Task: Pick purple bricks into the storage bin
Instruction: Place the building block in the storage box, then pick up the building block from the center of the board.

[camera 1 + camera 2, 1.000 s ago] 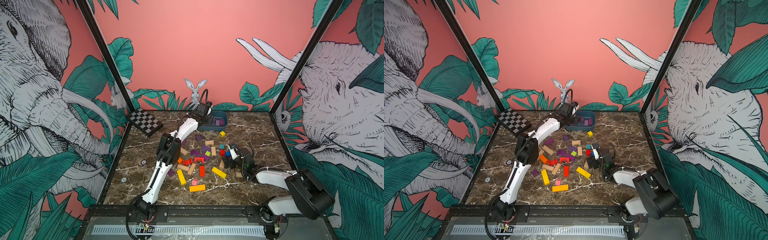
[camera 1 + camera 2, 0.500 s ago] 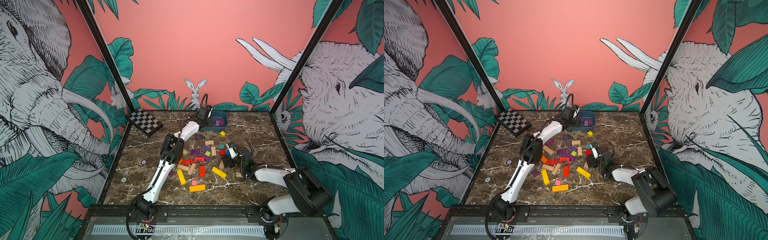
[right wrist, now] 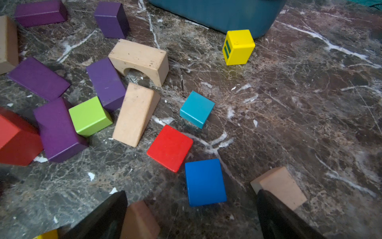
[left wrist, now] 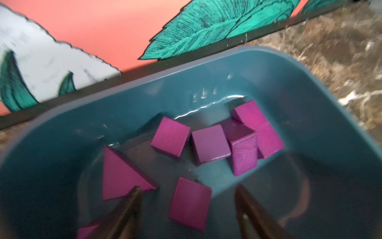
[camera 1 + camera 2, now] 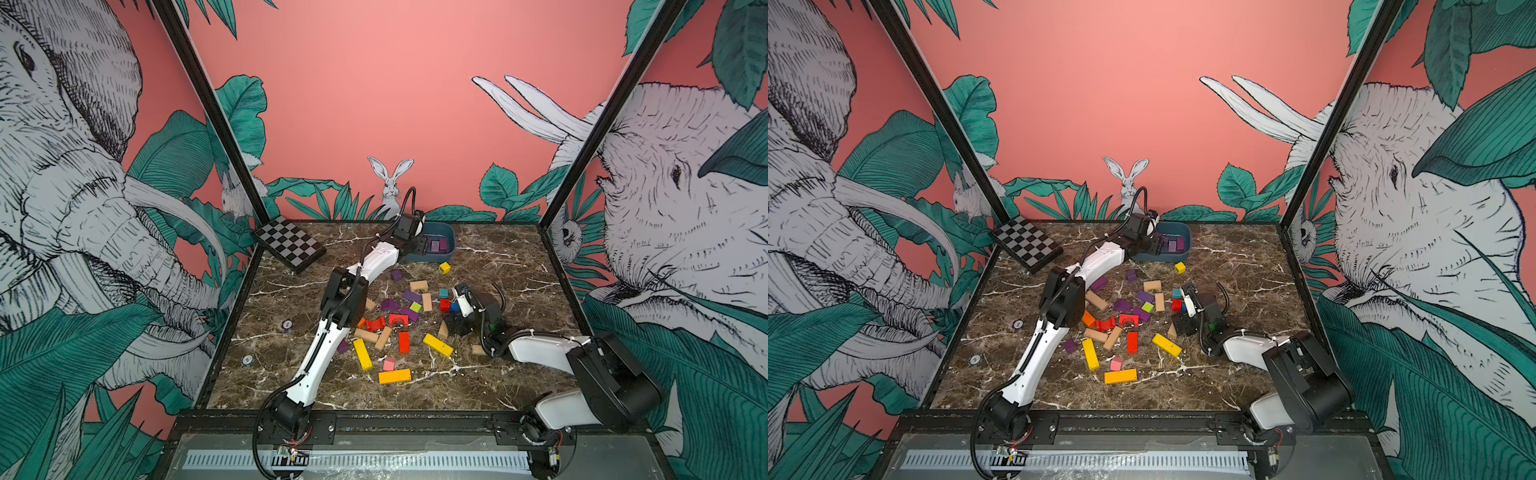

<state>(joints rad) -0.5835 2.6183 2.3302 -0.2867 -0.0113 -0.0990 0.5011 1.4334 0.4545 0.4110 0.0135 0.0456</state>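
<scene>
The storage bin [image 5: 451,240] [image 5: 1187,246], a dark blue tub, stands at the back of the table. My left gripper [image 5: 424,248] [image 4: 187,188] hangs over it, open. A blurred purple brick [image 4: 190,203] is below the spread fingers, touching neither. Several purple bricks [image 4: 209,143] and a purple wedge [image 4: 119,175] lie in the bin [image 4: 310,103]. More purple bricks [image 5: 396,275] [image 3: 106,82] [image 3: 59,130] lie scattered on the table. My right gripper [image 5: 455,322] [image 3: 191,193] is open and empty, low over a blue cube [image 3: 204,182].
A checkerboard slab [image 5: 289,249] leans at the back left. A yellow cube [image 3: 237,46] sits just in front of the bin. Red [image 3: 170,148], teal [image 3: 197,108], green [image 3: 90,115] and tan blocks [image 3: 136,113] mix with the purple ones mid-table. Tan blocks [image 3: 281,186] flank my right fingers.
My left gripper reached further over the bin and opened, letting go of a purple brick. The right arm shifted slightly and stayed open.
</scene>
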